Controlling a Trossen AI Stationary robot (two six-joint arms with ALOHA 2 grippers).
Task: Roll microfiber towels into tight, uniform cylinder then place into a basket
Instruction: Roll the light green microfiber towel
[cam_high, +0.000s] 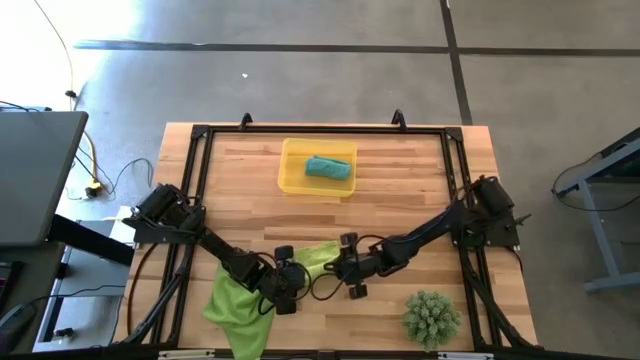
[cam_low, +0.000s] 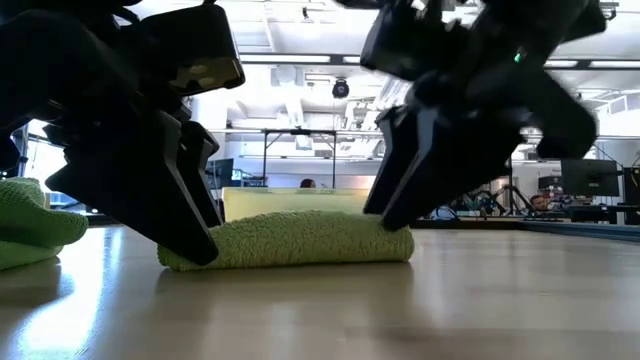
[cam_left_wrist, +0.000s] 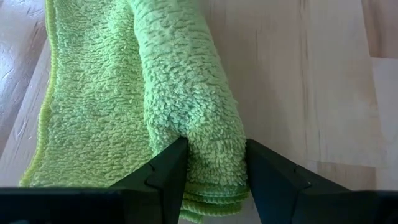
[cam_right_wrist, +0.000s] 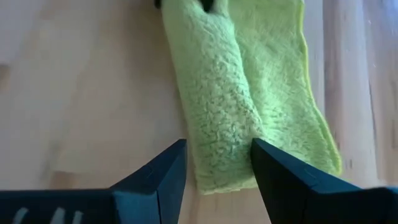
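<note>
On the near middle of the table (cam_high: 400, 180): a lime-green towel (cam_low: 290, 240) lies partly rolled, its loose flap still flat beside the roll.
Far side: the yellow basket (cam_high: 290, 180) holds one teal roll (cam_high: 328, 167).
Near left: a second lime-green cloth (cam_high: 235, 305) waits in a heap.
Near right: a spiky green plant (cam_high: 432, 316) stands apart from the work.
Step, as I judge it: keep both ends turning evenly, pressing down, so the cylinder stays tight and does not cone.
Left gripper (cam_left_wrist: 214, 165): fingers part open, pinching one end of the roll.
Right gripper (cam_right_wrist: 217, 165): fingers part open, straddling the other end, touching it.
</note>
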